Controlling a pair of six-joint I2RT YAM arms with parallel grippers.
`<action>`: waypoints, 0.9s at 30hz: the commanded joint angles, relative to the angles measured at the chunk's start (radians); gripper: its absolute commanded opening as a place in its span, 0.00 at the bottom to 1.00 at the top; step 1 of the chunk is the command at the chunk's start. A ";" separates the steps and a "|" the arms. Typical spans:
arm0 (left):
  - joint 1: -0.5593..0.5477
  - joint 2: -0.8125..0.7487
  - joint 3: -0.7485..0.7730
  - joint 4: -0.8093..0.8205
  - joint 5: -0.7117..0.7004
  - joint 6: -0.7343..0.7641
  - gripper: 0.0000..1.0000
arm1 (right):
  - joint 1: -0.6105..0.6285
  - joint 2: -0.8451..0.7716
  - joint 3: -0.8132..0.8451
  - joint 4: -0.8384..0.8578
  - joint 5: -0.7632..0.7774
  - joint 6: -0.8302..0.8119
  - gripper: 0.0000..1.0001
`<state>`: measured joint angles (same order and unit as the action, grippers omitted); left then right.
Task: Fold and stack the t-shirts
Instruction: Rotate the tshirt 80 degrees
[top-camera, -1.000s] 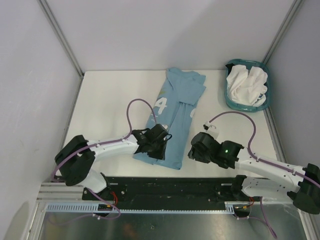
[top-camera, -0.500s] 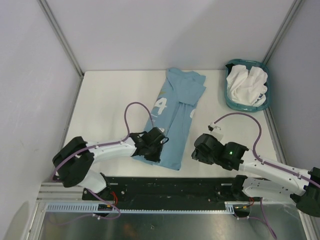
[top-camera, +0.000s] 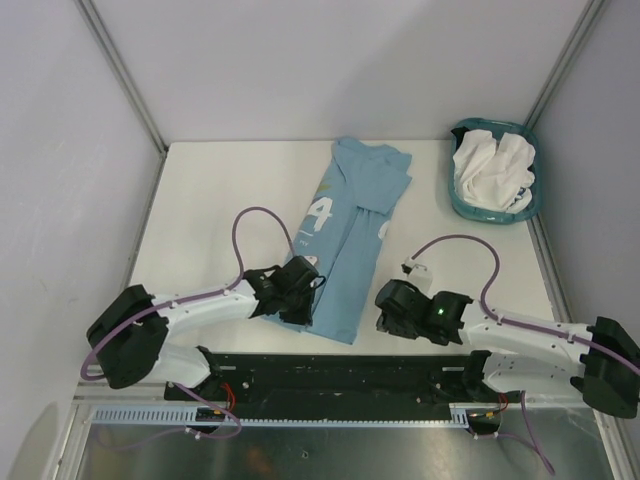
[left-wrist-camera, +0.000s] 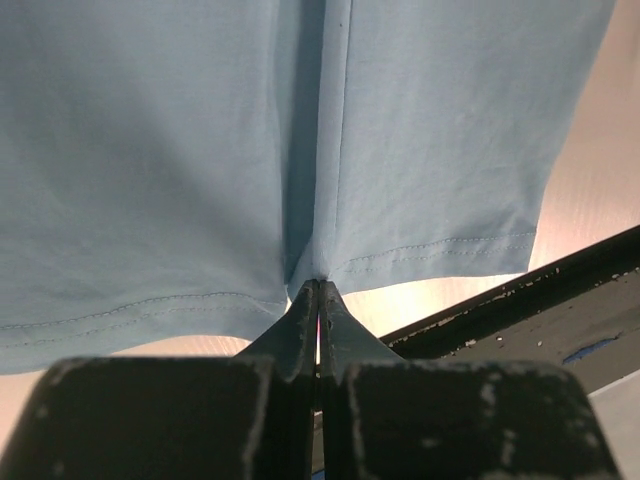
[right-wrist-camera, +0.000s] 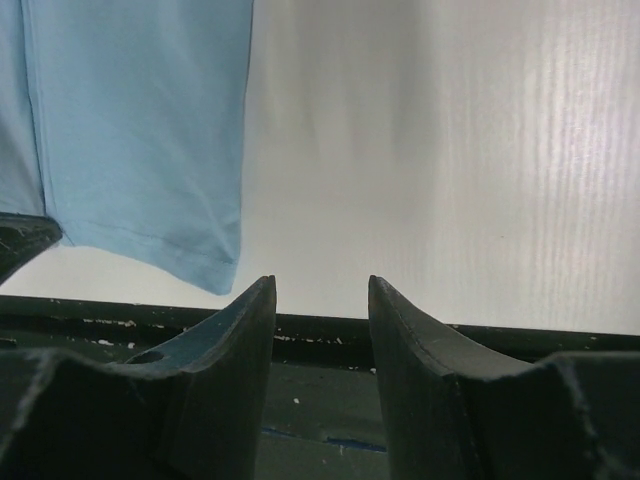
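The light blue t-shirt (top-camera: 345, 240) lies on the table (top-camera: 220, 190) as a long narrow strip, with its collar end far from the arms and its hem at the near edge. The white t-shirts (top-camera: 492, 168) are bunched in the teal basket (top-camera: 455, 195) at the far right corner. The left gripper (left-wrist-camera: 318, 290) sits at the near hem with its fingers pressed together. A small pucker of cloth meets the tips where two folded panels come together, so it appears to be pinching the hem. The right gripper (right-wrist-camera: 321, 285) is low over bare table just beside the hem's near right corner, its fingers moderately apart with nothing between them. The shirt looks light, thin and limp, so it will probably sag and drape from any single hold, and its folded layers could slide apart if only the top layer is caught. A better hold would likely be at the stitched hem, with one gripper near each corner taking every layer. That should let the near end lift evenly and carry over toward the collar without the strip twisting or opening.
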<state>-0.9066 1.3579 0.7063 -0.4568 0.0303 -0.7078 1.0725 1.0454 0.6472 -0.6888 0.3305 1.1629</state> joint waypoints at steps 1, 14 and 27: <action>0.017 0.001 -0.010 -0.012 0.012 -0.010 0.00 | 0.035 0.044 -0.011 0.106 0.003 0.041 0.47; 0.031 -0.073 0.028 -0.047 0.037 -0.007 0.29 | 0.148 0.199 -0.015 0.279 -0.008 0.142 0.47; 0.177 -0.316 -0.029 -0.134 0.015 -0.031 0.30 | 0.208 0.314 -0.016 0.352 0.029 0.254 0.36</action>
<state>-0.7898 1.1080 0.6994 -0.5499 0.0555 -0.7185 1.2594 1.3346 0.6357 -0.3668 0.3092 1.3506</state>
